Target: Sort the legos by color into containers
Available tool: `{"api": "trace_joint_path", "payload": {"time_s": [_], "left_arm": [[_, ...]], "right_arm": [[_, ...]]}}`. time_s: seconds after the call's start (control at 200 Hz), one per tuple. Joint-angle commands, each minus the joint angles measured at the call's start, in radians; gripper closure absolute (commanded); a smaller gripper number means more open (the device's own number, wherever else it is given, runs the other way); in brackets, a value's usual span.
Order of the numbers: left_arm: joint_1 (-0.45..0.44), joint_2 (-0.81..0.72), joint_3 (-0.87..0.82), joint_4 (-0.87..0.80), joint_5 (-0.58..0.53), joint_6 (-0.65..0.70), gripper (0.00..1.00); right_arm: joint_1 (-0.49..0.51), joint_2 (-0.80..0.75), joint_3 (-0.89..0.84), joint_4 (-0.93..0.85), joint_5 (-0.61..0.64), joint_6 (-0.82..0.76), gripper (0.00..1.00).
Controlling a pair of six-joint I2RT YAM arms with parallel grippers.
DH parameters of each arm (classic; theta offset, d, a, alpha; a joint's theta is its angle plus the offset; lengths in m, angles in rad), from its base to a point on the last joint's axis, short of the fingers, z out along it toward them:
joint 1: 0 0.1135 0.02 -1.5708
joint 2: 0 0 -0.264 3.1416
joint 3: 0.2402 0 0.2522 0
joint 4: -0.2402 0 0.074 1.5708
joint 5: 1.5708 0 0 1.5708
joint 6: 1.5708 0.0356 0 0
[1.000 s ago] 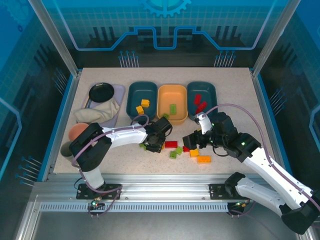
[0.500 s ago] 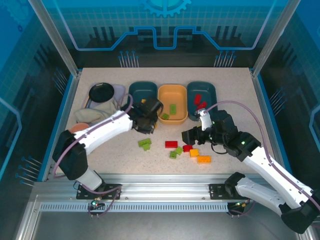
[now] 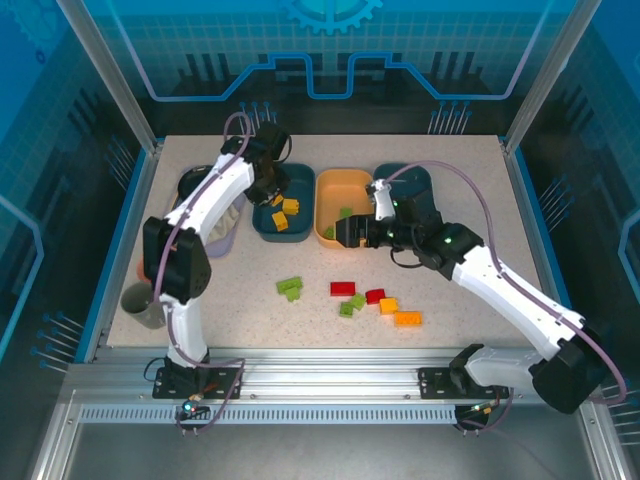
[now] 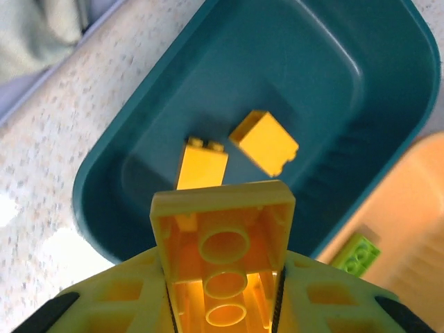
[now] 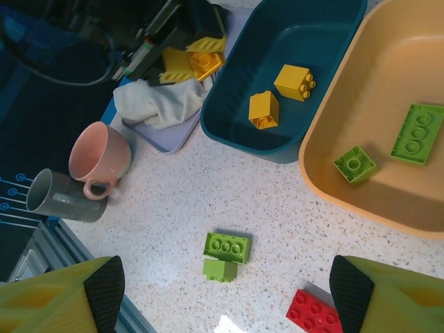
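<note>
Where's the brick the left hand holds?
In the left wrist view, the yellow brick hangs over the left teal tray, above two yellow bricks lying inside.

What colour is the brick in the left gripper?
The brick is yellow; the left wrist view shows it best, in the left gripper above a teal tray.

The speckled counter (image 3: pixel 470 170) carries three trays (image 3: pixel 345 176) along its far edge; loose bricks (image 3: pixel 343 289) lie toward the near edge. Two cups (image 5: pixel 100 159) stand at the left edge.

Robot lab cell; aluminium-profile frame (image 3: pixel 320 390); blue printed enclosure walls (image 3: pixel 330 50); speckled tabletop (image 3: pixel 240 312)
</note>
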Motion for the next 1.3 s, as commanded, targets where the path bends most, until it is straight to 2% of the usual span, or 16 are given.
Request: {"api": "trace_joint_path", "payload": {"time_s": [0.0, 0.19, 0.465, 0.7, 0.835, 1.01, 1.105, 1.205, 1.295], "left_arm": [[0.03, 0.125, 0.153, -0.117, -0.004, 0.199, 0.78], [0.043, 0.327, 0.373, -0.199, -0.055, 0.302, 0.78], [0.046, 0.432, 0.402, -0.167, -0.058, 0.347, 0.74], [0.045, 0.45, 0.416, -0.172, -0.039, 0.36, 0.54], [0.044, 0.436, 0.442, -0.188, -0.037, 0.374, 0.45], [0.036, 0.352, 0.486, -0.209, -0.027, 0.371, 0.33], [0.027, 0.249, 0.463, -0.204, -0.023, 0.353, 0.27], [0.028, 0.084, 0.346, -0.178, -0.036, 0.319, 0.21], [0.034, -0.115, 0.139, -0.114, -0.039, 0.289, 0.17]], "right_arm": [[-0.013, 0.042, 0.052, 0.037, -0.019, 0.019, 0.19], [-0.046, 0.136, 0.059, 0.15, -0.069, 0.091, 0.19], [-0.064, 0.247, 0.158, 0.167, -0.096, 0.121, 0.19], [-0.065, 0.265, 0.156, 0.151, -0.113, 0.116, 0.19], [-0.064, 0.254, 0.15, 0.12, -0.108, 0.091, 0.19], [-0.048, 0.225, 0.142, 0.028, -0.071, 0.0, 0.2], [0.028, 0.228, 0.157, -0.064, 0.011, -0.107, 0.2], [0.126, 0.267, 0.175, -0.156, 0.103, -0.162, 0.2], [0.215, 0.311, 0.189, -0.189, 0.176, -0.157, 0.19]]}}
